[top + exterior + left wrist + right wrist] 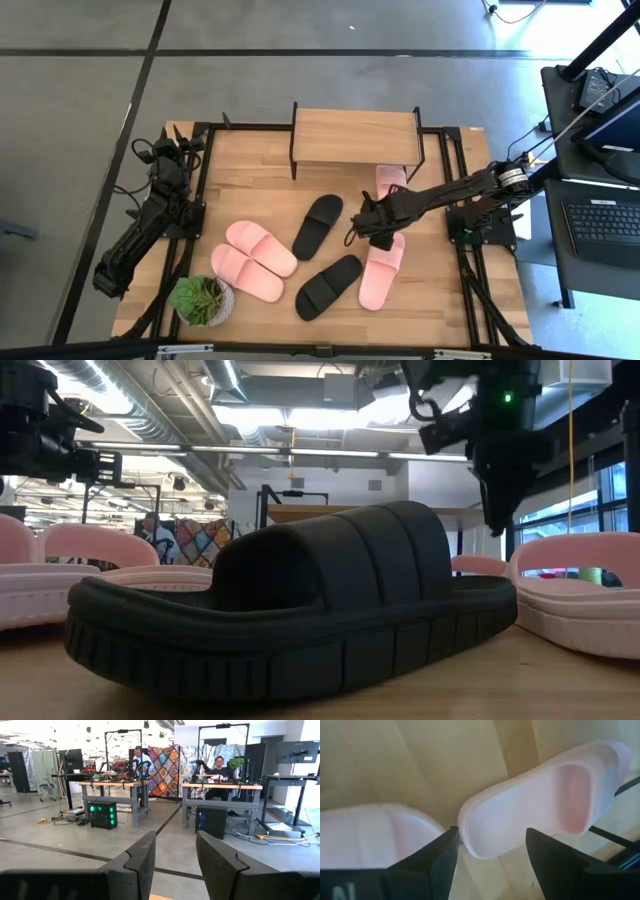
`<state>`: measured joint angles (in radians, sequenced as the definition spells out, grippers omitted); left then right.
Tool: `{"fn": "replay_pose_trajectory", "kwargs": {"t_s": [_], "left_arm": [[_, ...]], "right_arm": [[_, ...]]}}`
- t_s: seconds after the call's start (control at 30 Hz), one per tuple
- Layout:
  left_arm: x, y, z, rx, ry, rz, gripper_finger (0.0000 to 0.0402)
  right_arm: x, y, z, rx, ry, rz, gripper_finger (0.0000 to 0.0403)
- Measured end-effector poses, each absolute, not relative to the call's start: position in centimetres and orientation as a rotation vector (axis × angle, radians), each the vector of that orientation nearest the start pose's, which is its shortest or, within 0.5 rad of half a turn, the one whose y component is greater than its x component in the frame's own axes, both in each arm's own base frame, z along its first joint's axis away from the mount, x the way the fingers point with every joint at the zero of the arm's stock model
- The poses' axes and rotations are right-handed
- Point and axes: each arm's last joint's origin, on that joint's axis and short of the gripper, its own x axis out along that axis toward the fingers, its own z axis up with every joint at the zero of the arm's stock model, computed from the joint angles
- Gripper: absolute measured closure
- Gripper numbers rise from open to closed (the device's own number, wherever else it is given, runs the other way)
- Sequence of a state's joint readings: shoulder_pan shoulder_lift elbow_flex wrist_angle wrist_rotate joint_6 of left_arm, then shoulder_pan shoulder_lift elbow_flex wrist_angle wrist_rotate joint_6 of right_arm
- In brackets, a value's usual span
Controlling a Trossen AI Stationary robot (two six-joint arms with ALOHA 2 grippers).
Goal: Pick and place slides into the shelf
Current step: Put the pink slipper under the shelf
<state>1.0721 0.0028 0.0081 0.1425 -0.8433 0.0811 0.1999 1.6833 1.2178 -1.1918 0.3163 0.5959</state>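
Observation:
The shelf [355, 135] stands at the table's far edge. One pink slide [390, 180] lies with its far end under the shelf. Another pink slide [381, 272] lies just nearer. My right gripper [375, 232] hovers open above the gap between these two. In the right wrist view its fingers [492, 845] stand on either side of the near end of the shelf-side slide [545, 795], above it. Two black slides [318, 225] [328, 287] and two more pink slides [260, 247] [247, 272] rest flat on the table. My left gripper [172, 865] is open, parked at the table's left edge.
A small potted green plant [203, 300] stands at the near left corner. A black frame [445, 160] runs around the tabletop. In the low view a black slide [300, 610] fills the foreground, with my right gripper [497, 515] behind it. People sit at benches [220, 765] far off in the room.

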Motion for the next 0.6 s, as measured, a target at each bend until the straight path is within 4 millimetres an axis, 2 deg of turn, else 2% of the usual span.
{"fn": "replay_pose_trajectory", "kwargs": {"t_s": [0.33, 0.6], "left_arm": [[2.3, 8.7, 17.8, 0.074, -0.095, 1.917, 0.0267], [2.2, 8.7, 17.8, 0.073, -0.096, 1.917, 0.0267]], "right_arm": [[26.9, 4.9, 17.9, 0.113, 1.547, -0.523, 0.0186], [26.1, 4.6, 16.1, 0.088, 1.563, -0.503, 0.0212]]}}
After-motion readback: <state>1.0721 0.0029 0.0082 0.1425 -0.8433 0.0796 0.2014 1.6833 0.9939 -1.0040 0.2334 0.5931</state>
